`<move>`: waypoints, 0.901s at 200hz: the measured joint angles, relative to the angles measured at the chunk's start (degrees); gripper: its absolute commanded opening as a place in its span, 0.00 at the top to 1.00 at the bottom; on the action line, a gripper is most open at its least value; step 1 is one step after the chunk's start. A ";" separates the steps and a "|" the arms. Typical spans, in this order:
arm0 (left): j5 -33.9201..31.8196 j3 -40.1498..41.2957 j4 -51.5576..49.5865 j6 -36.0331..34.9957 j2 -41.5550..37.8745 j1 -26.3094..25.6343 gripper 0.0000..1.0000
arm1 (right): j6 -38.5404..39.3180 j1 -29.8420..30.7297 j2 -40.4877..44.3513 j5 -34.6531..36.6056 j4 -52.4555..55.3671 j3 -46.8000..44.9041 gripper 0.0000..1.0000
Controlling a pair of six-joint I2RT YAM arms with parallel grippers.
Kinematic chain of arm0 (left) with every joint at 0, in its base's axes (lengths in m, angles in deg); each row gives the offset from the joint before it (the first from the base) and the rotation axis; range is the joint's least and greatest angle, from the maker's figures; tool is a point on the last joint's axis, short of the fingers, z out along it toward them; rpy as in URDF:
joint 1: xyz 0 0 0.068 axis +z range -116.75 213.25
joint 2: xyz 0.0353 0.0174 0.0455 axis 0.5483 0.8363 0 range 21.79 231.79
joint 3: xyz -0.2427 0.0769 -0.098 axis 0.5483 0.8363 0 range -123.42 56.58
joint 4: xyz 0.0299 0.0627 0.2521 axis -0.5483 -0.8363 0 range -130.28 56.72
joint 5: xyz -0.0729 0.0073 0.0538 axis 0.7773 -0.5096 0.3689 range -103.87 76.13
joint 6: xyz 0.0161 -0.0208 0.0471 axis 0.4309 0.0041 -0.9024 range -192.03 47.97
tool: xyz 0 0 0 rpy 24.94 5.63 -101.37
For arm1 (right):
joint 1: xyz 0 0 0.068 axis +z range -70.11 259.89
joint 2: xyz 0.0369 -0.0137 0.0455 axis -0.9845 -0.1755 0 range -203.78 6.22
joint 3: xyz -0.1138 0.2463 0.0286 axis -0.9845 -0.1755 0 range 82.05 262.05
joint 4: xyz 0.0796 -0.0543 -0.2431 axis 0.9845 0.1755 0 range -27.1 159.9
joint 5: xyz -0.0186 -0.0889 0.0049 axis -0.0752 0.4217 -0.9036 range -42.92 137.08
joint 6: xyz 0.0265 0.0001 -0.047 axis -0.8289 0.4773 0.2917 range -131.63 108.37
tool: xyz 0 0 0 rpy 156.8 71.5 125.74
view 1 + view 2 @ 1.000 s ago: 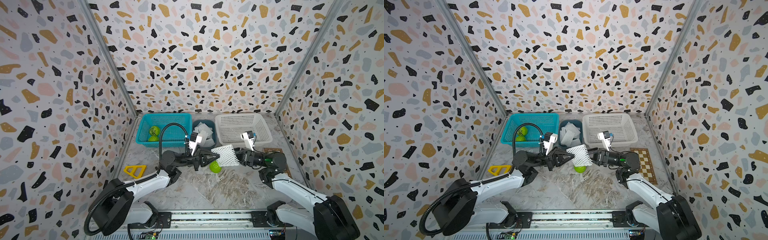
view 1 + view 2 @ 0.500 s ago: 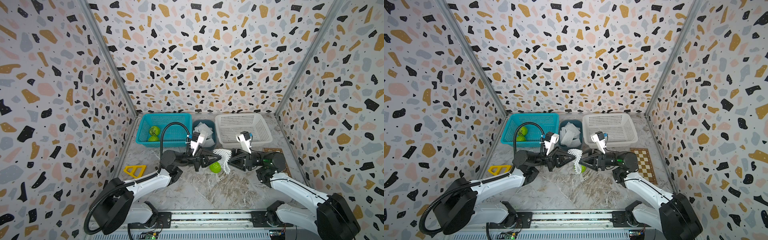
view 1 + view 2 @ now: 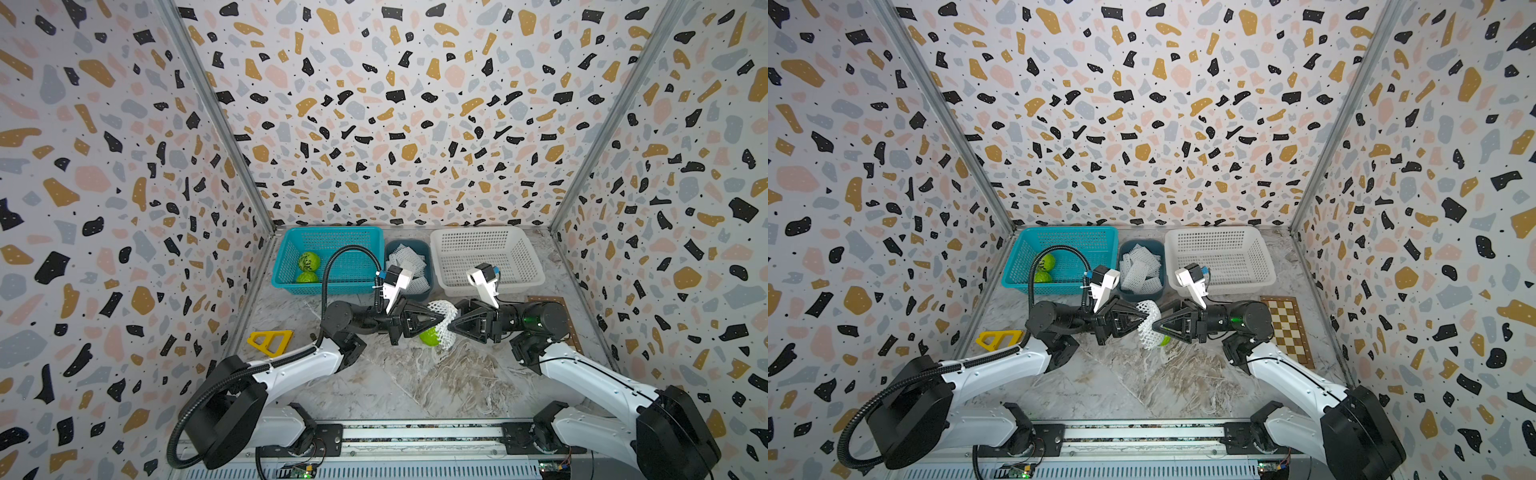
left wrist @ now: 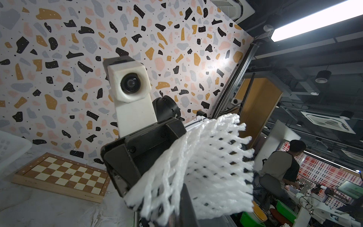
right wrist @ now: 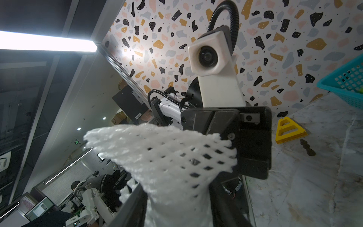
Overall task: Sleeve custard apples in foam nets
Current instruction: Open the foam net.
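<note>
Left gripper [image 3: 441, 320] clamps foam net [image 3: 445, 332] just above custard apple [image 3: 428, 337], probably to offer its mouth to right gripper [image 3: 452, 326], whose grip I cannot tell.

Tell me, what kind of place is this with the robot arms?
Probably a robot lab's test booth: speckled walls box in a marble-look table, a left arm and right arm stand on a metal rail, and outside a person sits by screens.
</note>
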 measured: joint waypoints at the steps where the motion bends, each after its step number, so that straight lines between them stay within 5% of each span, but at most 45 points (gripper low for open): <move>1: 0.00 0.02 -0.02 0.00 -0.04 0.00 1.00 | -0.02 -0.02 0.00 0.02 0.00 0.00 0.52; 92: -0.48 2.71 -0.68 -0.20 -2.89 0.39 1.00 | -4.83 -4.42 2.80 0.09 -7.89 -0.98 0.62; 180: -0.44 3.65 -3.04 -0.33 -3.45 1.53 1.00 | -6.75 -5.22 3.21 0.02 -10.43 -1.81 0.60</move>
